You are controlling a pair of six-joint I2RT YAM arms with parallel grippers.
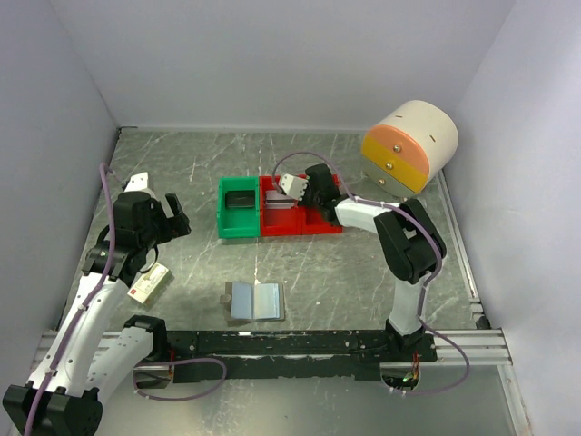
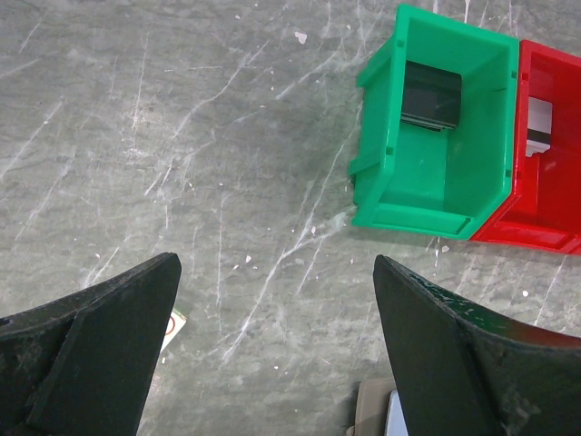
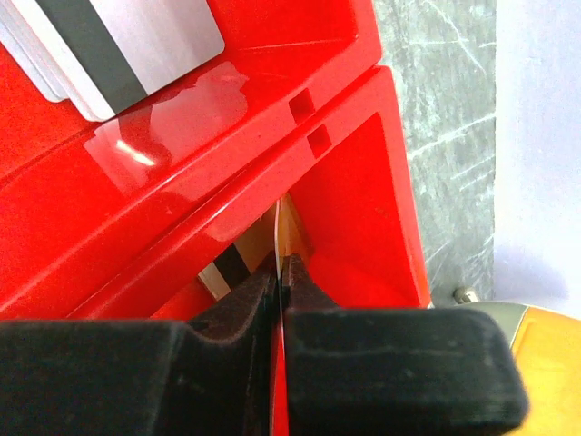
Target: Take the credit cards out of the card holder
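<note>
The grey card holder (image 1: 256, 300) lies open and flat on the table near the front, pale blue pockets up; its corner shows in the left wrist view (image 2: 374, 413). My right gripper (image 1: 313, 202) is over the right red bin (image 1: 320, 221). In the right wrist view it (image 3: 280, 265) is shut on a thin orange-tan credit card (image 3: 282, 227), seen edge-on and held upright in that bin. Another card with a black stripe (image 3: 229, 268) lies under it. My left gripper (image 1: 174, 218) is open and empty above bare table left of the holder, fingers (image 2: 100, 336) wide apart.
A green bin (image 1: 240, 207) with a dark card (image 2: 431, 95) stands left of two red bins; the left red bin (image 3: 182, 136) holds grey striped cards (image 3: 118, 45). A white-and-red box (image 1: 150, 284) lies at left. A cream drum with orange-yellow face (image 1: 408, 145) stands back right.
</note>
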